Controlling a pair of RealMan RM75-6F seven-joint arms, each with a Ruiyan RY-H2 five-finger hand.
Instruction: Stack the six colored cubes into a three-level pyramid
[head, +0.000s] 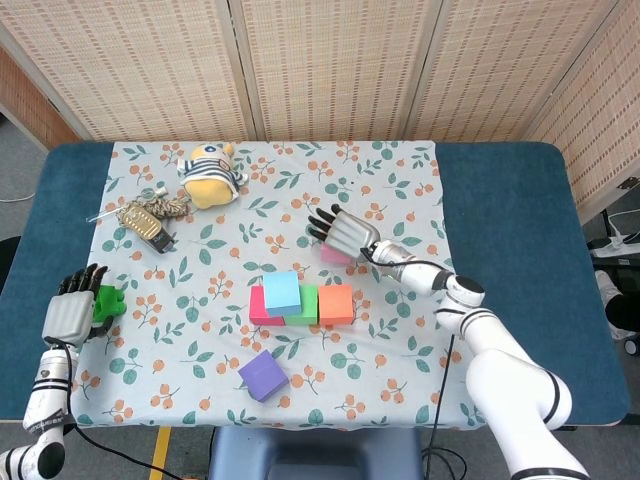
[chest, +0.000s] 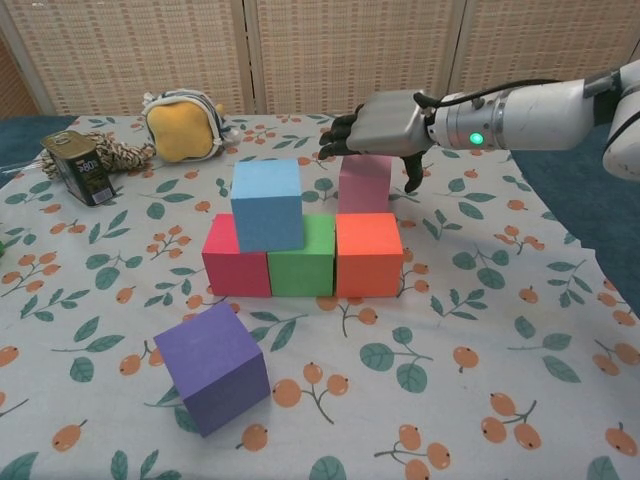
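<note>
The right hand hangs palm-down directly over the pink cube, its fingers spread and slightly curled, holding nothing; in the chest view the thumb hangs down past the cube's right side while the other fingertips reach beyond its left top edge, so the cube lies just beneath the palm; whether the palm touches the top face cannot be told. The pink cube sits on the cloth just behind the orange cube, which ends a base row with the green cube and the red cube; the blue cube rests on that row over the red and green seam. The second-level gap, over green and orange, lies toward the robot from the pink cube and up one level, so the coming move would probably be a close, lift and short pull inward. The purple cube lies apart at the front. The left hand rests far off at the table's left edge beside a green block, fingers loosely extended; the right is plainly nearer.
</note>
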